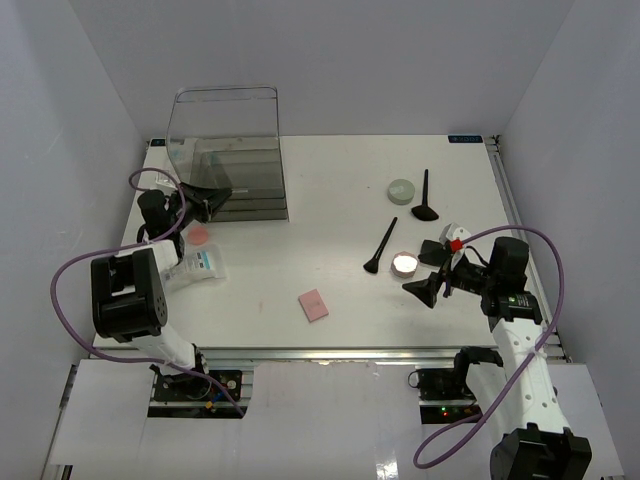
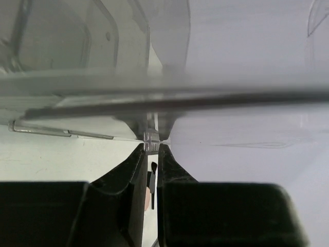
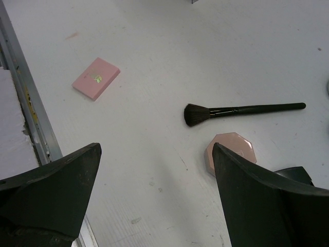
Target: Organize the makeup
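Makeup (image 1: 380,246): spread over the worktop (image 1: 340,180).
Palette (image 3: 96,77): pink, lying flat near the front edge.
Brush (image 3: 241,109): lying near the pink compact (image 3: 231,149), not touching it.
Second brush (image 1: 426,195): just beside the grey-green disc (image 1: 401,188).
Pink disc (image 1: 199,233): beside a white packet (image 1: 205,262), near the box (image 1: 225,130).
Left pincer (image 2: 152,148): pinched on a clear tab of the box.
Right pincer (image 3: 156,149): wide open, holding nothing, above the worktop by the compact.
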### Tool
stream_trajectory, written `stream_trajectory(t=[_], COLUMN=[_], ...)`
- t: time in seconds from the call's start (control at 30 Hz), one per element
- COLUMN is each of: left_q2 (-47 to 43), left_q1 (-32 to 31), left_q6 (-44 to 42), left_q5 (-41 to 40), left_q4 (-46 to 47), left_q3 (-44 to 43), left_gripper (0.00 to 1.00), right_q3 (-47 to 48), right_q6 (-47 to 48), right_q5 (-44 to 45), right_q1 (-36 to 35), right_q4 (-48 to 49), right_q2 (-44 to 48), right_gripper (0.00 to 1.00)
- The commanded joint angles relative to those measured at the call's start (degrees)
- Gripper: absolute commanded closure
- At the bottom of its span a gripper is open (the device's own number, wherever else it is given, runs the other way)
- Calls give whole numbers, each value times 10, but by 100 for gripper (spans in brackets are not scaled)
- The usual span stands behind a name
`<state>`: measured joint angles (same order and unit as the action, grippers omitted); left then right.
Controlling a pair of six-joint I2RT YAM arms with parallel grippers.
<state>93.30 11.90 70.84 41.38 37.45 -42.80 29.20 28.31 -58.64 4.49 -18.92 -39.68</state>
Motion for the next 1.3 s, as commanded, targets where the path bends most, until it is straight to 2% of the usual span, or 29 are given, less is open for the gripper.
stream_trajectory(t=[0.0, 0.2, 0.3, 0.47, 0.53, 0.67, 0.77, 0.93, 1.07, 1.2, 1.27], left_q2=[-80, -146, -178, -202, -210, -219, -226, -238, -244, -246, -246], left_q1=[9, 10, 11, 11, 10, 10, 10, 11, 10, 10, 10], left_q6=[-23, -7, 16, 41, 49, 60, 71, 74, 74, 77, 79], left_q5=[47, 69, 71, 72, 70, 65, 63, 60, 61, 62, 63], left_q4=[31, 30, 37, 38, 33, 24, 22, 10, 3, 6, 8], left_q3=[22, 25, 22, 4, -5, -24, -29, -33, -33, -33, -32], left_gripper=[100, 100, 100, 100, 100, 100, 100, 100, 100, 100, 100], right_q3=[6, 61, 133, 210, 242, 305, 350, 402, 429, 437, 437], right_q6=[-29, -55, -54, -82, -101, -169, -261, -363, -392, -413, -415], right_q5=[-38, -18, 62, 233, 280, 384, 471, 555, 633, 636, 665], right_q1=[0, -41, -142, -311, -369, -486, -560, -632, -659, -673, -684], right_q4=[35, 21, -29, -52, -65, -71, -61, -65, -74, -79, -78], right_q2=[-13, -72, -144, -247, -302, -391, -450, -547, -602, -640, -649], right_gripper=[4, 2, 1, 3, 9, 10, 10, 10, 10, 10, 10])
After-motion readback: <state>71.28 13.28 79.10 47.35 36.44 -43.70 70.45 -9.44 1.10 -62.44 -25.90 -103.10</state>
